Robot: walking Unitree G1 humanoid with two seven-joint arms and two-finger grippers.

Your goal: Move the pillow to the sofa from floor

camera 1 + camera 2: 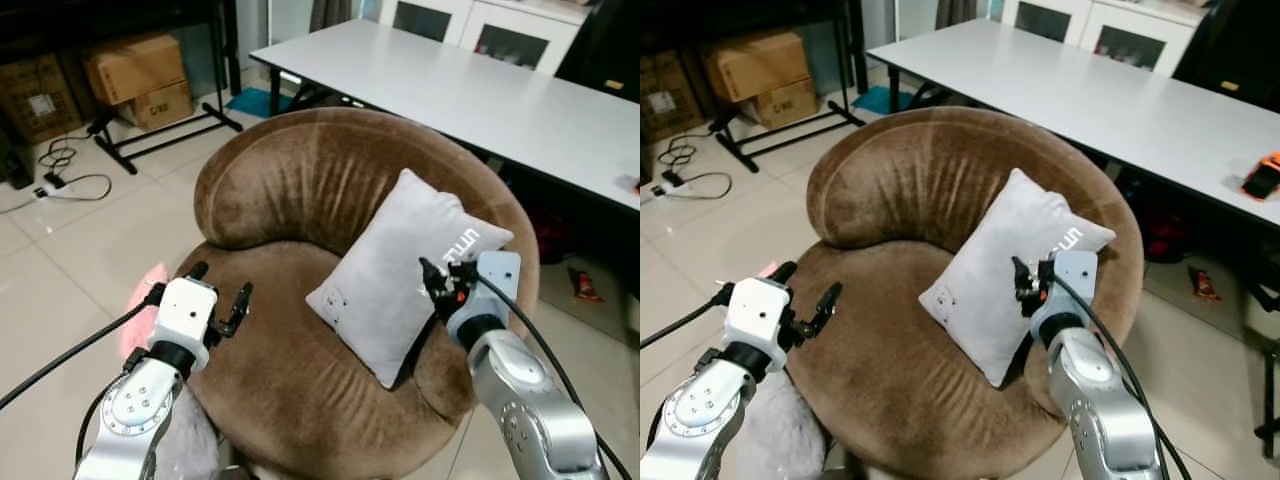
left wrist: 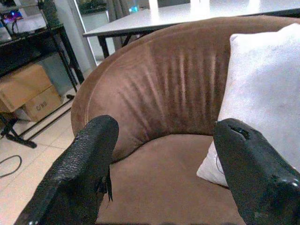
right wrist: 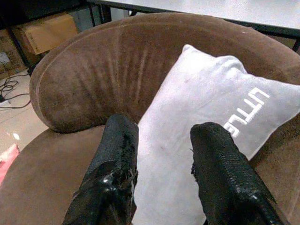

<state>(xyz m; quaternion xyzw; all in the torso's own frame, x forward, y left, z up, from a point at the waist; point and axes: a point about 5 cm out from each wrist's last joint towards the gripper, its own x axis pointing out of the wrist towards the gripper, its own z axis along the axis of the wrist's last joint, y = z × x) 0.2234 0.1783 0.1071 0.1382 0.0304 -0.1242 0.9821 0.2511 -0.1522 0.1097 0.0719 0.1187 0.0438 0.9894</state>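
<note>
Pillow resting on the round brown sofa, both grippers spread apart with nothing held.

Light grey and printed with white letters along one end, the pillow leans tilted against the sofa's curved backrest and right-hand rim, its lower corner down on the seat cushion. The right gripper hovers just in front of the pillow's face, its two black fingers parted with the fabric showing in the gap between them; whether the tips touch the pillow cannot be told. The left gripper hangs over the sofa's left front edge, well apart from the pillow, its fingers wide apart and closed on nothing. Behind the sofa stands a long white table. Cardboard boxes and a black cable lie on the tiled floor to the left.
</note>
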